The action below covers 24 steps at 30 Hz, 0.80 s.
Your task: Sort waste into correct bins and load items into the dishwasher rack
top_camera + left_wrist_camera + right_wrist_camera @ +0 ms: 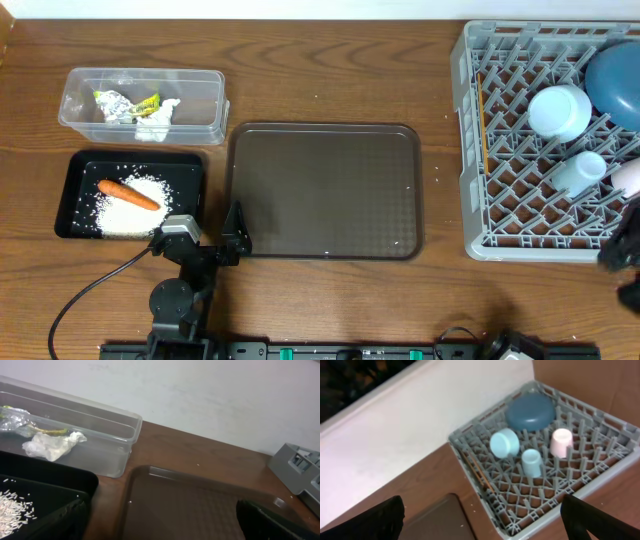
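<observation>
The clear tub (200, 88) at the back left holds crumpled tissue (155, 122) and a yellow-green wrapper (125, 103). In front of it, the black tray (80, 180) holds white rice (125, 212) with an orange carrot (128, 194) on top. The grey dishwasher rack (466, 150) on the right holds a dark-blue dish (615, 80), a pale-blue bowl (558, 110), a pale-blue cup (580, 170) and a pale-pink cup (628, 178). My left gripper (208, 235) is open, low between the black tray and the brown tray. My right gripper (482, 520) is open, held above the rack's near corner.
A large brown serving tray (325, 190) lies bare in the middle of the wooden table. A few stray rice grains dot the table near it. The left arm's cable (75, 300) loops along the front edge. A thin brown stick (479, 471) lies along the rack's wall.
</observation>
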Available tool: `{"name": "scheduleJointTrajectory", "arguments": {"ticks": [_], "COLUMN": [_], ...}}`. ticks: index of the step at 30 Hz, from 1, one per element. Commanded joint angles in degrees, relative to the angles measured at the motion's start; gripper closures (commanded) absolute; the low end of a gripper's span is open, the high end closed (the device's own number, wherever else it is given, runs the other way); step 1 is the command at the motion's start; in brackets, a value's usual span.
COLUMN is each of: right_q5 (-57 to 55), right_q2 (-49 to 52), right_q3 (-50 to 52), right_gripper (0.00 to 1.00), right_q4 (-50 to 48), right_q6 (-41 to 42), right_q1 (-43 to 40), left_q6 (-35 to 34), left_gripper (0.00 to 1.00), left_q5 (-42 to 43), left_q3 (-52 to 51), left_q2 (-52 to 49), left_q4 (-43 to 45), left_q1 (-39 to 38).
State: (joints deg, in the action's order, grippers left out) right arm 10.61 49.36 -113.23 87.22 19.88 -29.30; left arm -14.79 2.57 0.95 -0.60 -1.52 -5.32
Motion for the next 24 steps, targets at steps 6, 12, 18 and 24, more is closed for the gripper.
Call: {"name": "scheduleJointTrajectory", "arguments": {"ticks": [6, 12, 18, 24], "right_q5": [-0.37, -2.05, 0.46, 0.66], "right_q2": [-5.4, -6.91, -9.29, -15.52], "right_q3": [0.0, 0.13, 5.27, 19.87], "right_gripper": [0.01, 0.01, 0.01, 0.01], "right_q4": [-0.17, 5.86, 6.25, 0.66], "right_q6": [-0.9, -0.9, -0.85, -0.85], "right_q1": [6.19, 10.78, 15.98, 17.62], "left_q6": [0.15, 0.13, 0.13, 0.13], "left_gripper": [0.02, 0.02, 0.02, 0.02], "left_q5": [-1.79, -1.79, -1.79, -1.79], "left_q3": [-0.72, -0.72, -0.72, -0.72], "left_q2": [0.37, 0.37, 0.37, 0.37], "left_q4": [-2.56, -2.56, -2.56, -2.56], "left_q1": [-0.11, -0.11, -0.11, -0.11]}}
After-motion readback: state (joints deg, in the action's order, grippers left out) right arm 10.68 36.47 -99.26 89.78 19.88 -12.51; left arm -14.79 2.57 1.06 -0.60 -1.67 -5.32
